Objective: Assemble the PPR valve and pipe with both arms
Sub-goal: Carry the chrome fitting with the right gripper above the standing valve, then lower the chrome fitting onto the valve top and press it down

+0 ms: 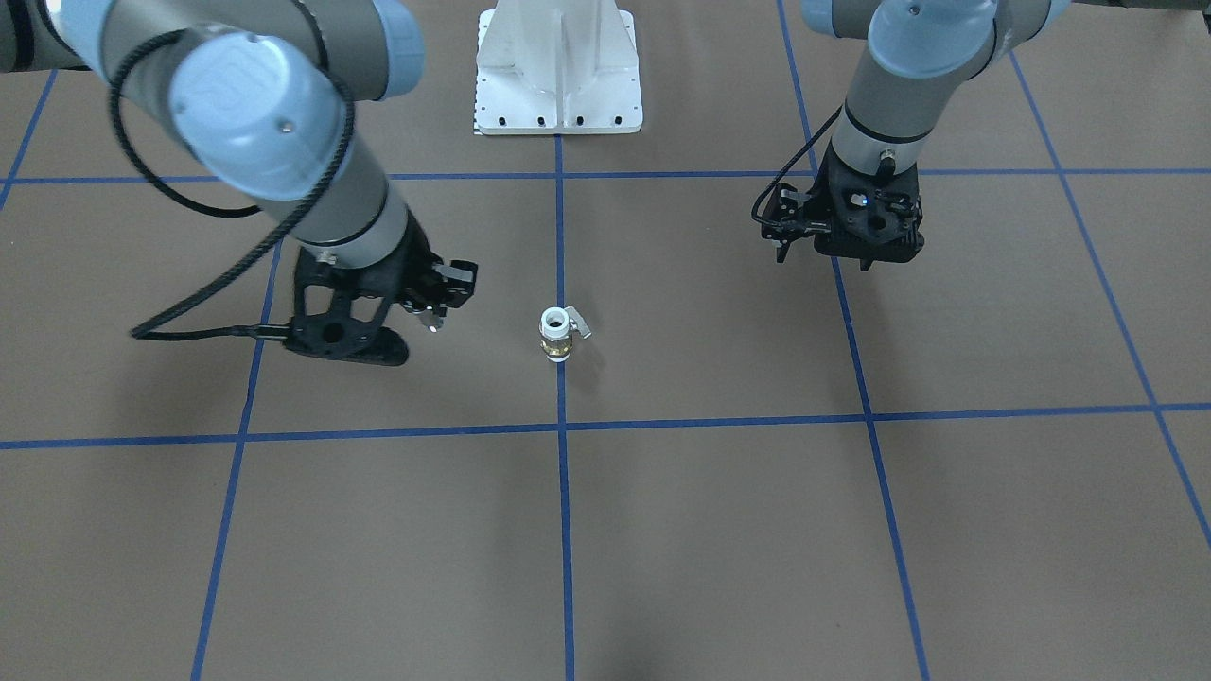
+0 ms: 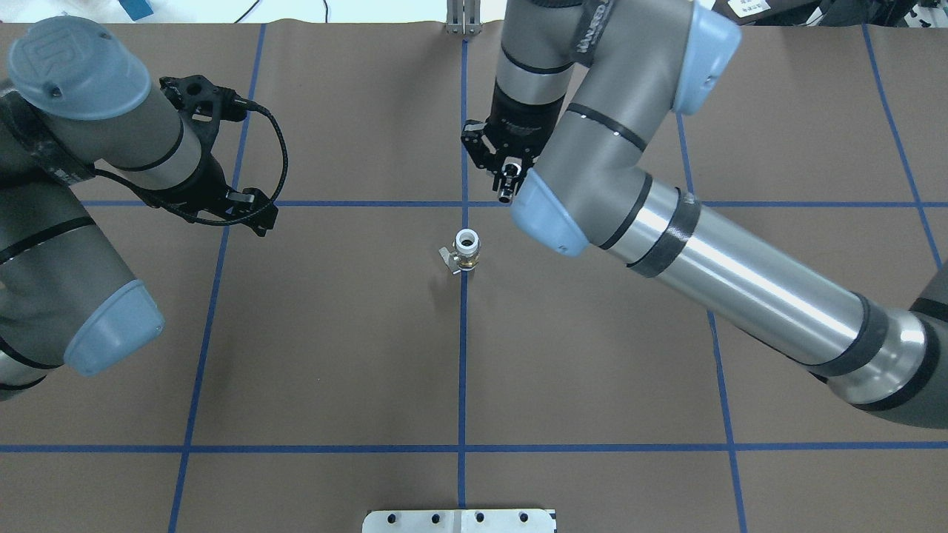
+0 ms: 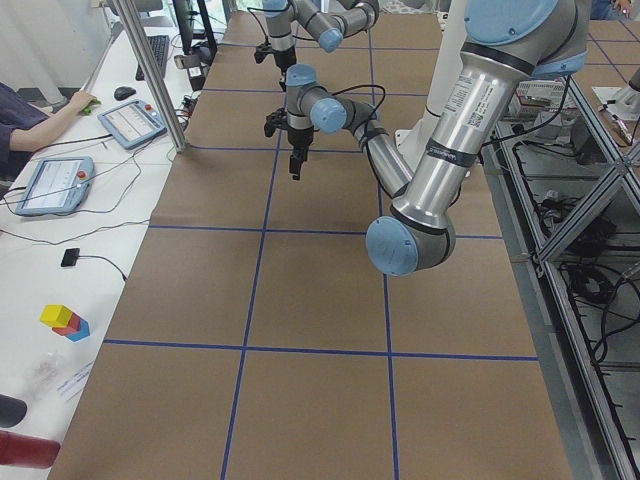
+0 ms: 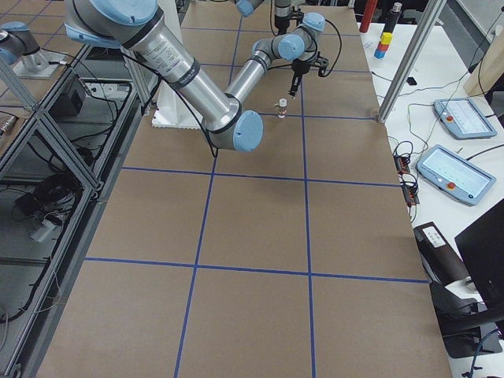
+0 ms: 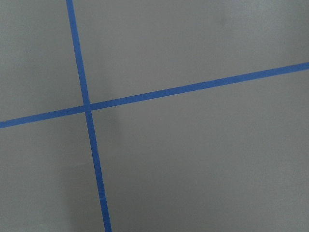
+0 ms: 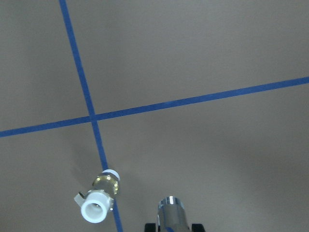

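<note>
The PPR valve [image 2: 466, 252] stands upright near the middle of the counter [image 2: 333, 355], about halfway between the robot's edge and the far edge, on the blue tape line [image 2: 462, 355] that runs between those two edges. One white collar faces up with its bore open, the brass band sits below it, and the small silver lever [image 2: 446, 257] sticks out toward the counter's left end. Nothing touches the valve. The right gripper [image 2: 507, 178] hangs above the counter just beside the valve, a little toward the far edge and the right end. Its jaws are clamped on the pipe [image 2: 505, 195]. The right wrist view shows this as a short silvery stub [image 6: 170, 212] between two black fingertips, with the valve [image 6: 99, 200] below and to one side of it, clearly apart. The pipe's free end points down at the counter and is not lined up over the valve's open collar. The left gripper [image 2: 248, 211] hovers well apart from the valve, toward the counter's left end, over a crossing of tape lines [image 5: 87, 107]. Its wrist view shows only bare counter and tape, and its jaws are wide apart. The white bolted pedestal [image 2: 459, 520] sits at the robot's edge, in line with the valve.
</note>
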### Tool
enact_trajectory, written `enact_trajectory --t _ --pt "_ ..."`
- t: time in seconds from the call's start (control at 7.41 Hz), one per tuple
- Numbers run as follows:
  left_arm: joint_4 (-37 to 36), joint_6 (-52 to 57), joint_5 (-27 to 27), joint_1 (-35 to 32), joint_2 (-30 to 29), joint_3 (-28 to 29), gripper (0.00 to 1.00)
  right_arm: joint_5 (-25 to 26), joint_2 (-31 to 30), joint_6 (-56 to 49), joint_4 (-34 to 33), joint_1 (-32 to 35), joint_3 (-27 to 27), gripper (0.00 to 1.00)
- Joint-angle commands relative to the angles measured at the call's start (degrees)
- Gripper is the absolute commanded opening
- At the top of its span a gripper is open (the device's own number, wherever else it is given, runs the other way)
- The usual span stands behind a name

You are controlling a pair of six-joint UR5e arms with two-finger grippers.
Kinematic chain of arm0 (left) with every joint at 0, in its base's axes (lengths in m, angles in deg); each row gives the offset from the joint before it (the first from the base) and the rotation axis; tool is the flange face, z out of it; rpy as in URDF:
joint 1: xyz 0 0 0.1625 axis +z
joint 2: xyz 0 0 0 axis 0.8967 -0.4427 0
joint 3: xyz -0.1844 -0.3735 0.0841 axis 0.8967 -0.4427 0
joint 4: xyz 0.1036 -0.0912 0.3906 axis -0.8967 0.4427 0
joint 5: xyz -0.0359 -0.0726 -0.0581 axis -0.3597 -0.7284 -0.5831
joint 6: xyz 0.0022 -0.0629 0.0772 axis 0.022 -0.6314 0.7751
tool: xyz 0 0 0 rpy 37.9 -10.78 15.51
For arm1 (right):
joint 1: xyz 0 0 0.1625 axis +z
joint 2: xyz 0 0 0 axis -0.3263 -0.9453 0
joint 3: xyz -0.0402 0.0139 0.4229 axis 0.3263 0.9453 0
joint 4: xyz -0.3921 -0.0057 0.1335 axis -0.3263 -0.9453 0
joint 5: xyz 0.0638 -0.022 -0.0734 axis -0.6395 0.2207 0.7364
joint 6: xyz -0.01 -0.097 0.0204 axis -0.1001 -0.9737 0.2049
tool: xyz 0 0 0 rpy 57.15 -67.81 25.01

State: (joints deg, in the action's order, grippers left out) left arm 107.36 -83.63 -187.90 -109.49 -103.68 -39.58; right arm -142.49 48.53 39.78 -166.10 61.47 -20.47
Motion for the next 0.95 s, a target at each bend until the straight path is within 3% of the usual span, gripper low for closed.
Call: enact_trajectory --t 0.0,0.81 --pt "0.58 0.35 0.0 -0.02 1.19 0.16 1.0 4.6 2.86 5.29 2.03 -4.62 3.1 0.0" --pt "0.58 0.88 0.0 0.07 1.19 0.34 1.0 7.26 1.9 5.66 4.75 -5.95 4.07 0.0"
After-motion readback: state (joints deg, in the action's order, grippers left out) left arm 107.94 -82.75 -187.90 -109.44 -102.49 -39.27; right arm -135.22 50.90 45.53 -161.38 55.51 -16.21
